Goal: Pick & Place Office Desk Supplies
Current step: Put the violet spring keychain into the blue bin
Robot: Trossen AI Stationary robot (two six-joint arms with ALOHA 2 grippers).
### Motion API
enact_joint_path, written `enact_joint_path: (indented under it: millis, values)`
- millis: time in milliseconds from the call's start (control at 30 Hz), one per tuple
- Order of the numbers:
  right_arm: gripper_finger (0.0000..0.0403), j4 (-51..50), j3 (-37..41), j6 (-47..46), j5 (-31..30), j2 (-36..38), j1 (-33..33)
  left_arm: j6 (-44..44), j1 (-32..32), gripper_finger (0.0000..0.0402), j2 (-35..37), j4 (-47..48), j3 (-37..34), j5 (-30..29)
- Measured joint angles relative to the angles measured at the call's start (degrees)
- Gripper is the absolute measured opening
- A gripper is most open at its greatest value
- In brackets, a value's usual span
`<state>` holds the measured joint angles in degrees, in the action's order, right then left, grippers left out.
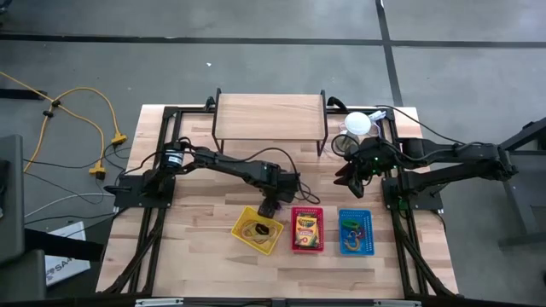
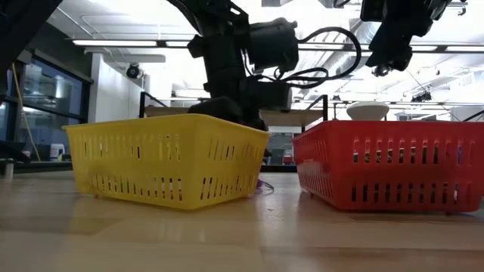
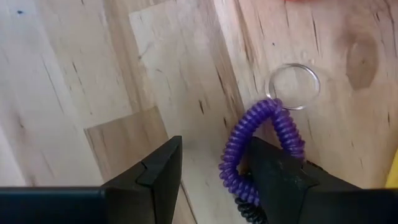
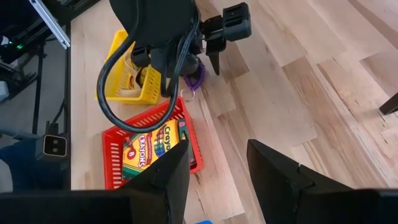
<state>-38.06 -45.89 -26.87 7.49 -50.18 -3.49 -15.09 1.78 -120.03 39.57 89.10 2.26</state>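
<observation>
A purple coil band [image 3: 264, 124] with a clear key ring [image 3: 293, 86] lies flat on the wooden table, just beyond the far edge of the yellow basket [image 1: 243, 232]. My left gripper [image 3: 216, 146] points steeply down over it, open. One strand of the coil lies between the fingers, and the other finger [image 3: 280, 174] stands over the loop. A crayon box [image 4: 149, 149] lies in the red basket [image 1: 294, 246]. My right gripper [image 1: 348, 179] hangs open, raised above the table to the right, with nothing in it. My left gripper comes at the coil band from above, slanting. One finger [image 3: 273, 168] stands within the coil's loop near the end away from the key ring. Whether it touches the coil, I cannot tell. The coil lies slack on the table.
The yellow basket holds thin loops [image 1: 256, 228], and the blue basket [image 1: 341, 247] holds small coloured things. All three baskets stand in a row toward the near edge. A wooden shelf riser [image 1: 270, 115] and a white dome [image 1: 358, 124] stand at the far side.
</observation>
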Motion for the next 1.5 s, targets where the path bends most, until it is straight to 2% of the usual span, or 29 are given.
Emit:
enact_joint_path:
  millis: [500, 933, 1500]
  values:
    - [0.0149, 0.24, 0.00, 0.00, 0.00, 0.01, -0.02, 0.00, 0.00, 0.0094, 0.00, 0.94, 0.00, 0.35]
    - [0.0149, 0.23, 0.00, 0.00, 0.00, 0.01, 0.00, -0.46, -0.07, 0.0047, 0.00, 0.90, -0.02, 0.42]
    - [0.0149, 0.22, 0.00, 0.00, -0.02, 0.00, 0.00, -1.56, -0.76, 0.0038, 2.02, 1.24, -0.07, 0.61]
